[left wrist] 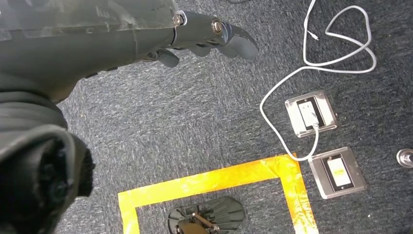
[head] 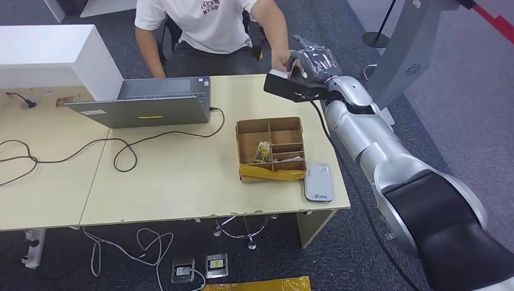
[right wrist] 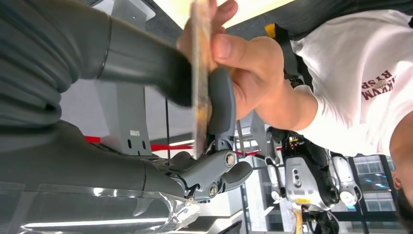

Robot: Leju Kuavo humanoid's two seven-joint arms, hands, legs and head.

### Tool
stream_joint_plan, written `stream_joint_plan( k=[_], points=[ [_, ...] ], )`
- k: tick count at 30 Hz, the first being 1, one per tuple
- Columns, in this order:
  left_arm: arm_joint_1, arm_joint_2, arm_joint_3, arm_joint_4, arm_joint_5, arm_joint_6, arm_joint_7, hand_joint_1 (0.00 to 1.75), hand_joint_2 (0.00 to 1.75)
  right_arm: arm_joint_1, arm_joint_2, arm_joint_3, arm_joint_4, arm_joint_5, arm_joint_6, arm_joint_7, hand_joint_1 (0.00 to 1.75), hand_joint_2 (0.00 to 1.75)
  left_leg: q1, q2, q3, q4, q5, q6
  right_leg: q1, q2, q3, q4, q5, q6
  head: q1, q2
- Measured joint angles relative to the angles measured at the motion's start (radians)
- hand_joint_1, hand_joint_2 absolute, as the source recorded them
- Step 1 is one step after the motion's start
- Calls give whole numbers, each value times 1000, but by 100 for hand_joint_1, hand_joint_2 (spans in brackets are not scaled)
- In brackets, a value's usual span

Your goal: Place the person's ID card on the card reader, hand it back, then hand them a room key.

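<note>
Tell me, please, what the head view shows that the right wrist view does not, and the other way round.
Head view alone: the table with the laptop, the compartment box and the card reader beside it.
Right wrist view alone: the grip up close. The card is seen edge-on, pinched between the robot's thumb and a finger, while the person's hand grips it too.
Both: the right hand meeting the person's hand at the table's far edge, and the person's white shirt.
</note>
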Motion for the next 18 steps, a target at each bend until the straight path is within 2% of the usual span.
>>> stream_joint_plan(
  k=[11,15,18],
  points=[
    [7,-5,0,0,7,9,-12,0,0,-3,5,0,31,-37,-56,-29,0,175,0,0,0,0,0,0,0,0,0,0,0,0,0,0],
    [9,-7,0,0,15,14,-24,0,0,-18,7,-1,39,-94,-50,-94,0,175,0,0,0,0,0,0,0,0,0,0,0,0,0,0],
    [10,-7,0,0,20,14,-33,0,0,-23,11,-5,39,-168,12,-192,0,175,0,0,0,0,0,0,0,0,0,0,0,0,0,0]
  ],
)
